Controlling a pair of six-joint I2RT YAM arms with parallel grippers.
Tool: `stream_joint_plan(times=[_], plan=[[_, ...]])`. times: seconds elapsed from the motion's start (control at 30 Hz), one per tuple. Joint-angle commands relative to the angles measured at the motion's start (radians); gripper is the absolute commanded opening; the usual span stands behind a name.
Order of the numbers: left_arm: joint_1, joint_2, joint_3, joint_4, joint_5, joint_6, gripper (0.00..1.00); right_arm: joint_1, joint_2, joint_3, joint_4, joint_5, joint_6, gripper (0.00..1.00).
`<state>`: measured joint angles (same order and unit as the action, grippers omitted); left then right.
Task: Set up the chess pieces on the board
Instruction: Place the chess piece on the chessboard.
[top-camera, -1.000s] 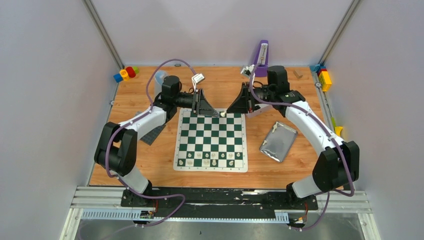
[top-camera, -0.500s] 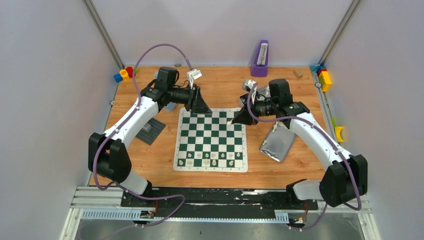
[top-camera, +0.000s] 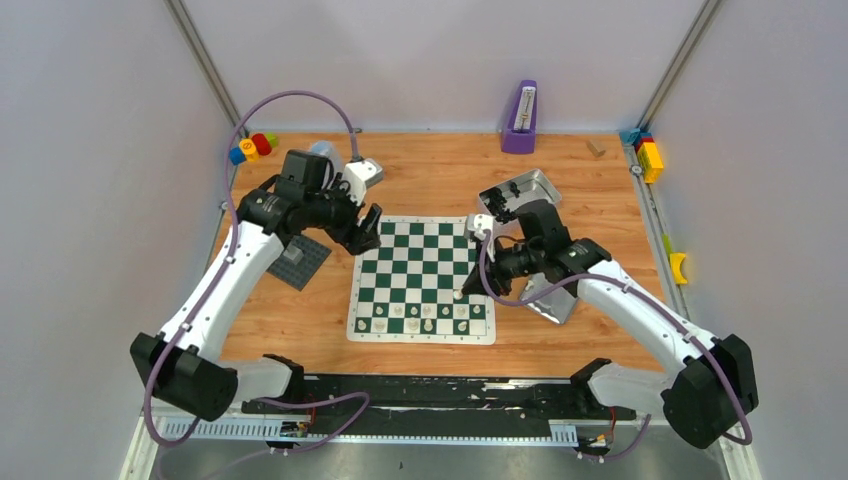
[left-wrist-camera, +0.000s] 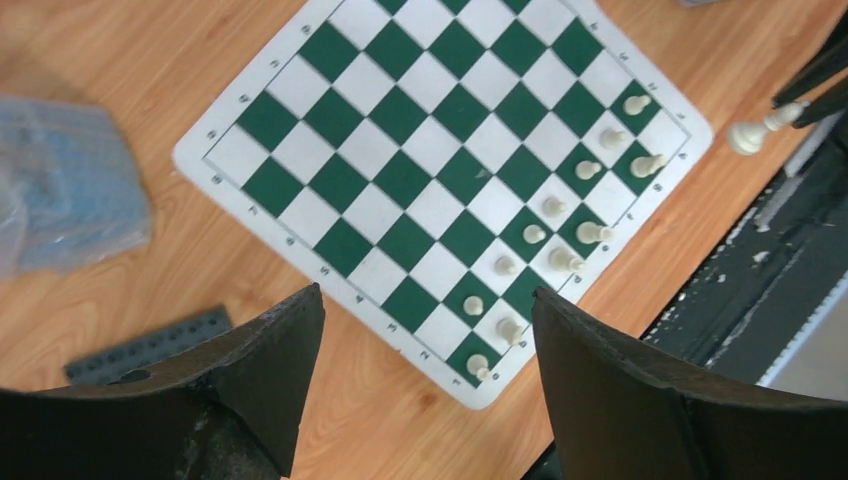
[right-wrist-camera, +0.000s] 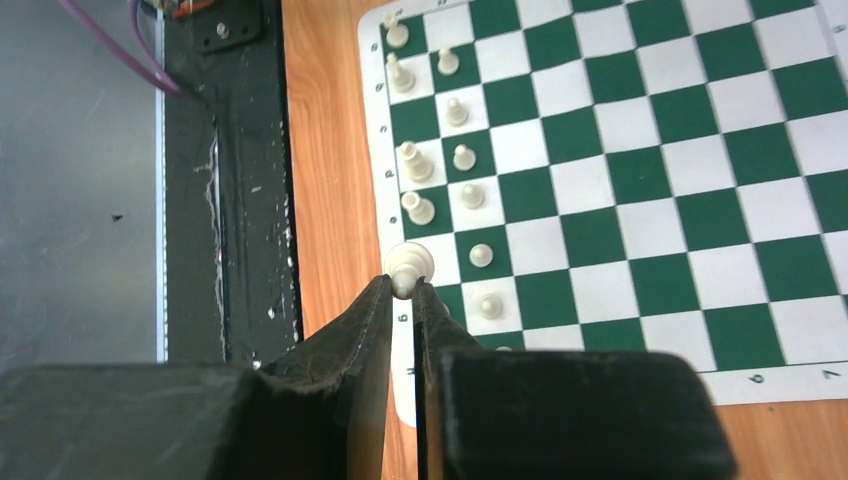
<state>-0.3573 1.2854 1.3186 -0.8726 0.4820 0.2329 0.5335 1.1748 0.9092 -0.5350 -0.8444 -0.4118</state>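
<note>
Tiny cream-white plastic chess pieces (top-camera: 420, 318) stand in the two nearest rows of the thin green-and-white checked board mat (top-camera: 420, 262), which lies flat mid-table. One more cream piece (right-wrist-camera: 409, 266) is clamped between the fingers of the right gripper (right-wrist-camera: 403, 290), over the board's near right part, just beside the standing ones. The left gripper (left-wrist-camera: 425, 296) hangs empty over the far left corner, jaws wide apart. A dark grey studded plate (top-camera: 296, 260) lies left of the board. A silver metal tray lies under the right arm, with another beyond.

Board (top-camera: 420, 262) mid-frame, pieces (top-camera: 412, 312) on its bottom rows; right gripper (top-camera: 464, 289) holds a piece (top-camera: 458, 296) there, left gripper (top-camera: 367, 239) upper left
</note>
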Motion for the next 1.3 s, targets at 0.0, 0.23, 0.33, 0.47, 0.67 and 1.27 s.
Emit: stream_joint_plan(times=[0.0, 0.23, 0.33, 0.47, 0.67, 1.27], plan=[[0.008, -0.066, -0.029, -0.066, -0.169, 0.066, 0.86, 0.054, -0.030, -0.040, -0.008, 0.068, -0.078, 0.00], [0.008, -0.120, -0.091, -0.065, -0.270, 0.083, 0.95, 0.113, -0.032, -0.071, -0.013, 0.126, -0.116, 0.00], [0.008, -0.140, -0.107, -0.051, -0.286, 0.089, 0.99, 0.120, -0.038, -0.078, -0.032, 0.151, -0.139, 0.00], [0.007, -0.156, -0.118, -0.040, -0.297, 0.091, 1.00, 0.120, -0.044, -0.093, -0.052, 0.177, -0.154, 0.00], [0.008, -0.168, -0.134, -0.025, -0.291, 0.089, 1.00, 0.139, -0.035, -0.103, -0.057, 0.202, -0.152, 0.00], [0.008, -0.199, -0.155, -0.014, -0.259, 0.089, 1.00, 0.264, 0.202, -0.038, 0.042, 0.273, -0.162, 0.00]])
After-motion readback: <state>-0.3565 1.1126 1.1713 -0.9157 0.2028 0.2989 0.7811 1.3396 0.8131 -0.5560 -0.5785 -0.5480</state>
